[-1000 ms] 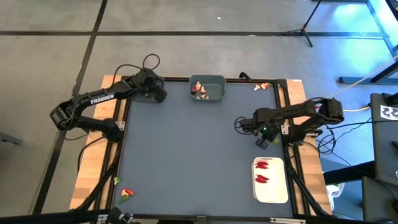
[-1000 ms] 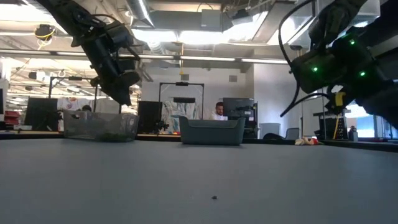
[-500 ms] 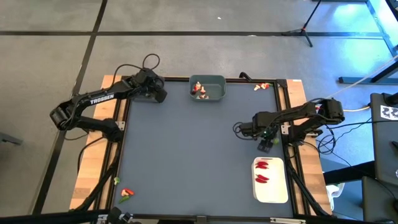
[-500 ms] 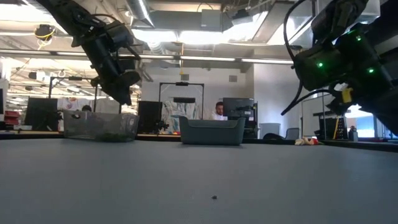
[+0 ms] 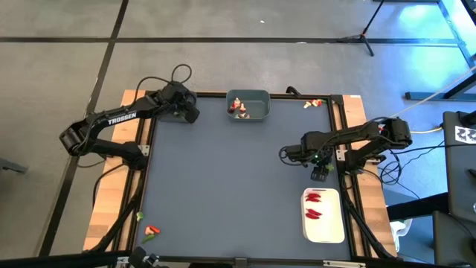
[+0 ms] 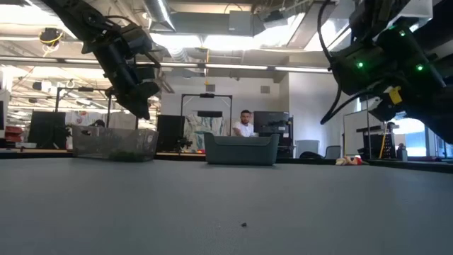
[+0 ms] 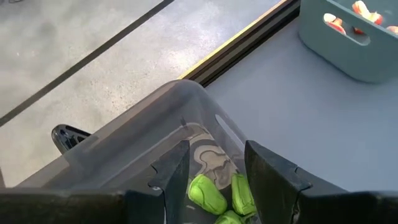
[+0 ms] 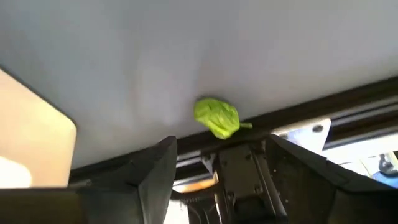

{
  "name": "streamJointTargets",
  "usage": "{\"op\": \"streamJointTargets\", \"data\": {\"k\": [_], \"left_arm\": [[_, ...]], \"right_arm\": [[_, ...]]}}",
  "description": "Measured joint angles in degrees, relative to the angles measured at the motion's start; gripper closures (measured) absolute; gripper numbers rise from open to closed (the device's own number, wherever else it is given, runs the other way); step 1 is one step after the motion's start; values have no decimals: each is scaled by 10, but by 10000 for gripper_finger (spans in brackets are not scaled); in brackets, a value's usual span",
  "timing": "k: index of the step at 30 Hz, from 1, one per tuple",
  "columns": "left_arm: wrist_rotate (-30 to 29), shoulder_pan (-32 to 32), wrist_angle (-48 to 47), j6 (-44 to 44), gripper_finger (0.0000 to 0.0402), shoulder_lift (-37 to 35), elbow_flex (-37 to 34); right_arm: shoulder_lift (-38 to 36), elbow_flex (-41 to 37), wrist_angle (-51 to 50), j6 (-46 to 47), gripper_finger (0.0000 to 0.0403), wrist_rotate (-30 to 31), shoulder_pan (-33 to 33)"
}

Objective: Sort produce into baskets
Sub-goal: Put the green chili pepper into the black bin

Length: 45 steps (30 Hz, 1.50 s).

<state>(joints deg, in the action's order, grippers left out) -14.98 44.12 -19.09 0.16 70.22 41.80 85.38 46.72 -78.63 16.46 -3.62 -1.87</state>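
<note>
My left gripper [image 5: 190,115] hangs open over the translucent grey bin [image 7: 155,118] at the far left corner, which holds several green pieces [image 7: 208,194]. My right gripper [image 5: 320,173] is open and empty near the table's right edge. A small green piece [image 8: 216,118] lies on the mat by the right rail, ahead of the fingers [image 8: 155,171]. The grey-teal bin [image 5: 249,106] at the far edge holds tan-white and red pieces. The white tray [image 5: 324,217] at the near right holds red chili pieces [image 5: 313,205].
Loose red and tan pieces [image 5: 312,103] lie on the mat at the far right. A red piece [image 5: 152,231] and a green piece [image 5: 139,217] lie on the mat at the near left. The tray's corner [image 8: 31,143] is close beside my right gripper. A person shows far behind the table [image 6: 245,124].
My right gripper has shifted a little toward the table's right edge and near side, opening. My left arm has kept still.
</note>
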Motion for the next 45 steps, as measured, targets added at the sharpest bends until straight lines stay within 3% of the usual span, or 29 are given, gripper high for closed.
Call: {"op": "streamJointTargets", "data": {"k": [11,21,33,36,43,45], "left_arm": [[0,0,4,-1,251,0,0],[0,0,3,-2,251,0,0],[0,0,5,15,251,0,0],[0,0,9,15,251,0,0],[0,0,10,30,251,0,0],[0,0,12,31,251,0,0]], "right_arm": [[25,-15,-13,13,166,-20,0],[136,-15,-28,-43,166,5,0],[229,-15,46,-80,173,30,17],[235,-15,66,-82,209,30,15],[235,-15,65,-99,367,30,15],[232,-15,64,-108,389,25,15]]}}
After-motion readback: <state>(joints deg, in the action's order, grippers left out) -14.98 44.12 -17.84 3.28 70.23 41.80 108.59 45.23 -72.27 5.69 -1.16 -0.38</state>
